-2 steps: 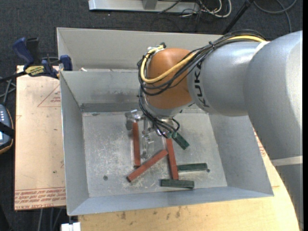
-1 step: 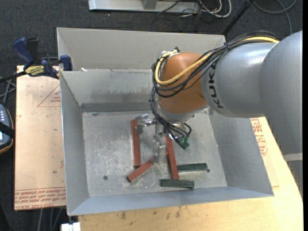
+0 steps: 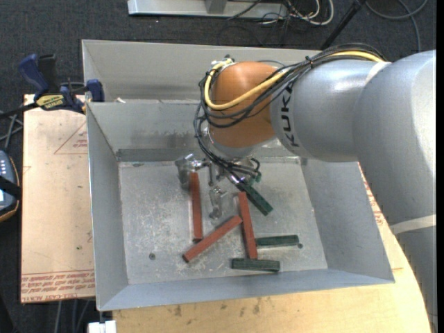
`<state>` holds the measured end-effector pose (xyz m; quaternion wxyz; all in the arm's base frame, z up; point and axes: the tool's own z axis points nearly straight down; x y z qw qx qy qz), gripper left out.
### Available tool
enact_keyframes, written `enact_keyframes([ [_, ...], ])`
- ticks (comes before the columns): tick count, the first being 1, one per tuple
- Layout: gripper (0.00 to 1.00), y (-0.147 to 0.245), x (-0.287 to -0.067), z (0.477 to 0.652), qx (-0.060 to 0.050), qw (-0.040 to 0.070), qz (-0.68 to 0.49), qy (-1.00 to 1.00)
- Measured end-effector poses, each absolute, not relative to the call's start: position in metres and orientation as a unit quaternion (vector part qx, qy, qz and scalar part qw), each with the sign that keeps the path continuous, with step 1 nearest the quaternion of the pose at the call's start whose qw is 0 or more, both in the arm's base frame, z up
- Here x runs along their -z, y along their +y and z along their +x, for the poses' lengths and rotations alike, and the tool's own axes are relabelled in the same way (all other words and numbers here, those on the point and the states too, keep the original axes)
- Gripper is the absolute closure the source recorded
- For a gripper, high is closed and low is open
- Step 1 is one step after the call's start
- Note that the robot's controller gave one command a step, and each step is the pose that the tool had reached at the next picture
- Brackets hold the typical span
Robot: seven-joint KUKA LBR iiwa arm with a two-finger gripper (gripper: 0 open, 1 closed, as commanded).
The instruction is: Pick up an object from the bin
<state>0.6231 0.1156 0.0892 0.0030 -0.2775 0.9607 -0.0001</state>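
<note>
My gripper [image 3: 216, 204] hangs below the orange wrist cover, low over the middle of the bin floor. It sits between two red-brown sticks: an upright one [image 3: 197, 208] just to its left and another [image 3: 248, 227] to its right. A third red-brown stick [image 3: 214, 240] lies slanted just in front of the gripper. A dark green stick [image 3: 259, 201] lies at an angle close on the right, partly under the wrist. I see nothing held in the gripper.
Two more dark green sticks lie near the front right of the bin floor, one [image 3: 278, 241] behind the other [image 3: 255, 264]. The arm and its cover hide the back middle of the bin. The bin's walls slope inward.
</note>
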Motion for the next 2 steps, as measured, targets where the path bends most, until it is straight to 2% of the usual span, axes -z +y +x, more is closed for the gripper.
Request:
enact_keyframes([
  [1, 1.00, 0.1367, -0.0705, 0.6096, -0.001, 0.001, -0.385, 0.923],
  [2, 1.00, 0.1367, -0.0705, 0.6097, -0.001, 0.001, -0.385, 0.923],
])
